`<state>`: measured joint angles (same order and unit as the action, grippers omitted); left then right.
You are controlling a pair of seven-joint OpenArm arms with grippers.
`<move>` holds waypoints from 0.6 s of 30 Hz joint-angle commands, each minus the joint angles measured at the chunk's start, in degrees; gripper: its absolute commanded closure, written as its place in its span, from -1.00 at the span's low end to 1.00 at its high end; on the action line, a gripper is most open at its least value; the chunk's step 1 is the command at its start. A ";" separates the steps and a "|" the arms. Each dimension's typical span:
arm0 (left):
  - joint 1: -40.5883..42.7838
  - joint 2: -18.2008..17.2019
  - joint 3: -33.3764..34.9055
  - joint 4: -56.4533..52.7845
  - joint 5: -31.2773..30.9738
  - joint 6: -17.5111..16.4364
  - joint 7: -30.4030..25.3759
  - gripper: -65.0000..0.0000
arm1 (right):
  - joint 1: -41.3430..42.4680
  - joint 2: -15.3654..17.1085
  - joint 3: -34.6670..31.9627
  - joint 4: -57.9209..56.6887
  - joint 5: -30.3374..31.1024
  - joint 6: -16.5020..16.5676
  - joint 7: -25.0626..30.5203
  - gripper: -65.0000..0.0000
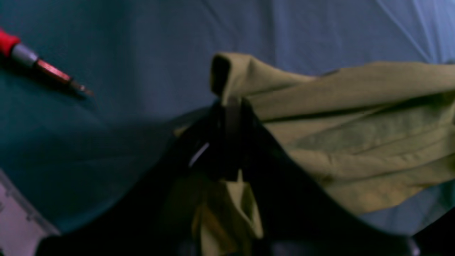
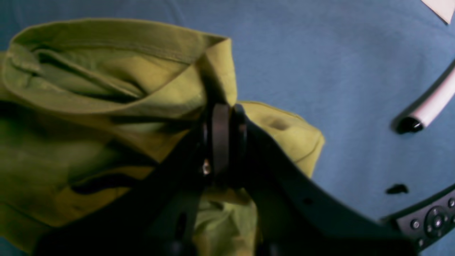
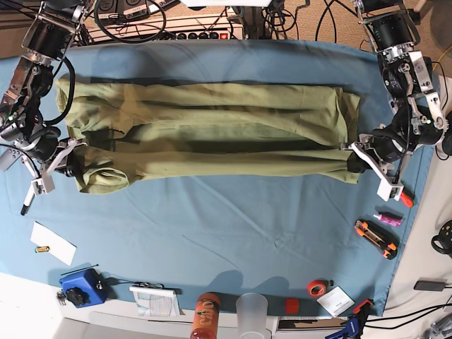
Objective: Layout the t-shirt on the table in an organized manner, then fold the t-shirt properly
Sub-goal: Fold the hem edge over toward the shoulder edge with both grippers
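The soft, wrinkly olive-green cotton t-shirt (image 3: 212,131) lies stretched lengthwise across the wide table covered in teal-blue cloth (image 3: 226,233); light and limp, it will likely sag and crease wherever unsupported, so its hemmed corners look the surest holds. There is one shirt and two claws. The left gripper (image 1: 231,103) is pinched on one end's corner fold and the right gripper (image 2: 225,117) on the other's.

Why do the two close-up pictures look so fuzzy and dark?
Left wrist view: dim and soft, the left gripper a black blur against the wrinkly olive-green t-shirt. Right wrist view: brighter but still blurry. Base view: sharp and evenly lit, with only soft shadows on the teal-blue cloth-covered table.
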<state>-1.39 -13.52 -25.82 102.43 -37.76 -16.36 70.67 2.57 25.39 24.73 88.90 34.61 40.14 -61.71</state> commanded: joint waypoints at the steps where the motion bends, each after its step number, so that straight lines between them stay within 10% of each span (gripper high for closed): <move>1: -0.15 -0.63 -0.79 1.20 -2.23 -0.22 -0.52 1.00 | 0.07 1.11 0.52 1.14 1.01 -0.14 0.85 1.00; 18: 6.34 -0.61 -3.98 3.72 -9.86 -4.55 1.40 1.00 | -10.73 0.79 5.57 9.79 3.98 -0.14 -1.53 1.00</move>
<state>5.58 -13.50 -29.50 105.16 -46.57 -20.67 72.93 -8.73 24.82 29.63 97.67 37.85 40.12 -64.31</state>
